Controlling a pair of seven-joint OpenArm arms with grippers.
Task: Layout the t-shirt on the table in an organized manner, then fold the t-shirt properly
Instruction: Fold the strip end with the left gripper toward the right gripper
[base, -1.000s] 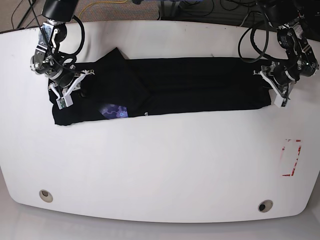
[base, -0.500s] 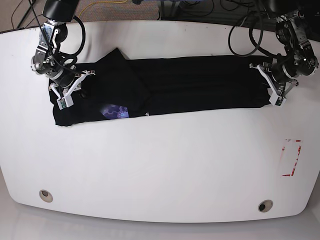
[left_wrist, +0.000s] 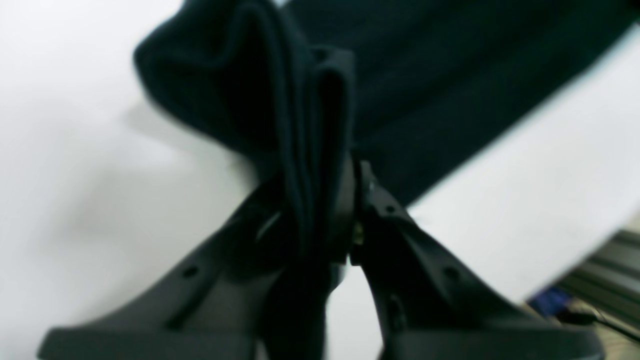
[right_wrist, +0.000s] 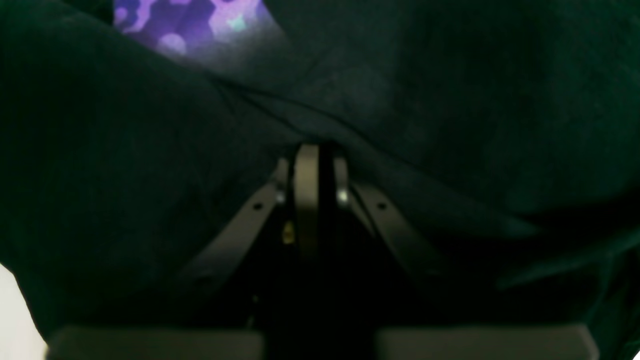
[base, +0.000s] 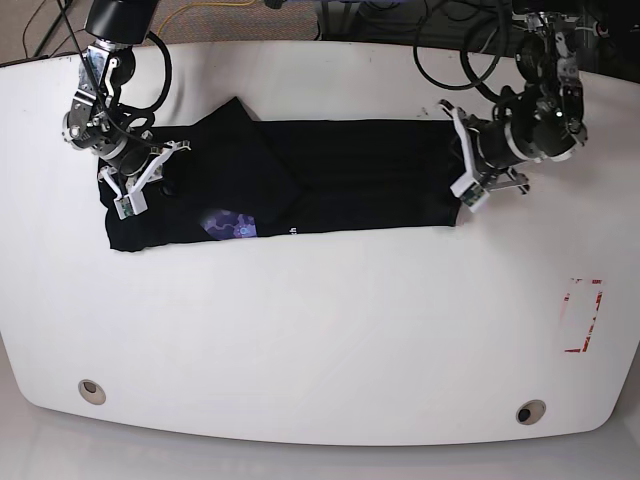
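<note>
The left claw (left_wrist: 325, 200) is clamped on a bunched fold of the black t-shirt (left_wrist: 450, 75); in the left wrist view several layers of cloth run down between its two dark fingers (left_wrist: 400, 235), which press in from both sides. In the base view this claw (base: 466, 172) sits at the shirt's end on that view's right, with the gathered cloth lifted off the table (base: 320, 330) under the arm. White tabletop lies bare on both sides of the pinched fold, and past the table edge in the wrist view a blurred blue shape and dark cables show.

The right claw (right_wrist: 307, 165) has its fingers drawn tightly together, their tips pushed into dark cloth that fills almost the whole right wrist view; whether any cloth lies between them cannot be told. A purple printed graphic (right_wrist: 200, 25) lies just beyond the tips. In the base view this claw (base: 140, 180) rests on the shirt's other end, near the graphic (base: 228, 223).

The t-shirt (base: 330, 180) lies as a long dark band across the far half of the table, with a flap folded over at its end near the right claw. A red-and-white mark (base: 583, 315) sits well apart from the shirt, and two round metal grommets (base: 91, 390) lie near the front edge. Cables hang behind the table.
</note>
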